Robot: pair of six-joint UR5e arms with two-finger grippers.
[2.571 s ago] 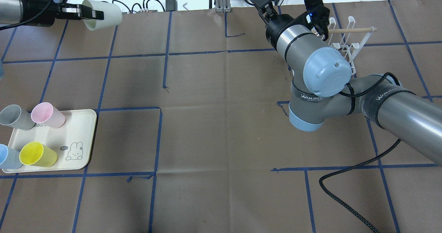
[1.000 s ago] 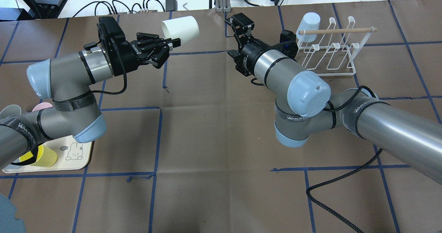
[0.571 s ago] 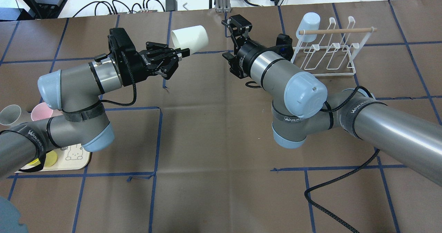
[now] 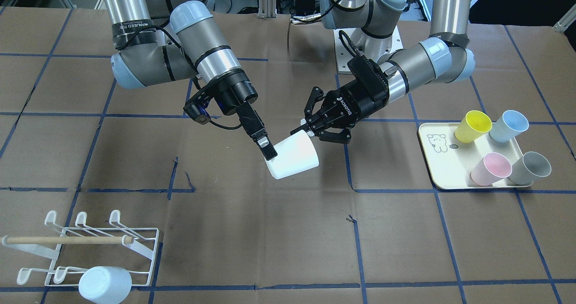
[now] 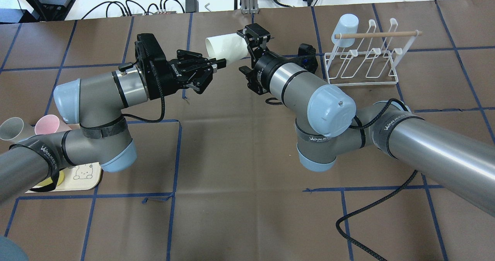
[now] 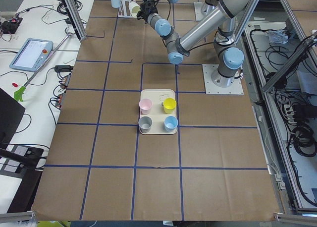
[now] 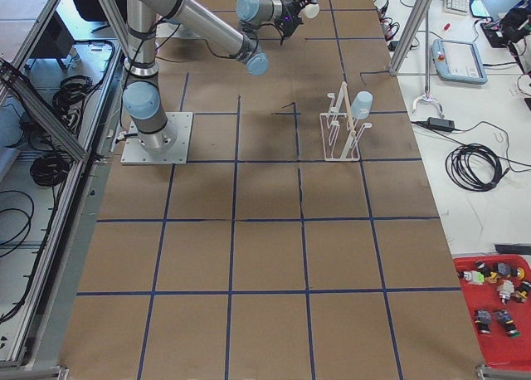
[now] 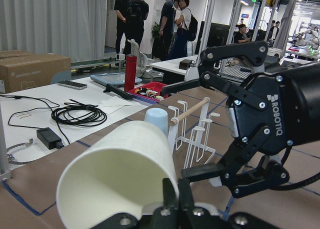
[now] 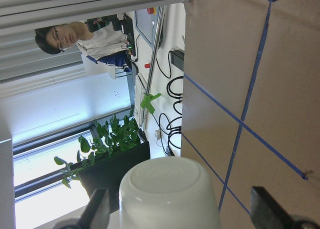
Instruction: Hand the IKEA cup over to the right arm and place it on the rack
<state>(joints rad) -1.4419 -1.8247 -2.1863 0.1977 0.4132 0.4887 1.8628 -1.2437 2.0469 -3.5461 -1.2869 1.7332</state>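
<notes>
Our white cup (image 4: 294, 157) hangs above the desk (image 4: 270, 241), its rim clenched by the left claw (image 4: 309, 132). Within the last second the right claw (image 4: 266, 147) has closed in. It now straddles the cup's base, released, so the handover looks ready.

A cream tray (image 4: 443, 172) with a rabbit drawing sits on the brown-paper tabletop (image 4: 225, 232), which is gridded with blue tape. Four cups stand on it, mouths up. In the front-facing view, yellow cup (image 4: 472, 126) and pale blue cup (image 4: 508, 126) form the far row, pink cup (image 4: 490, 169) and grey cup (image 4: 531, 169) the near row. A black braided cable (image 5: 371, 208) loops over the paper. Off the tabletop lie a tablet-like pendant (image 6: 30, 53) and a red bin (image 7: 498, 314) of small parts.
</notes>
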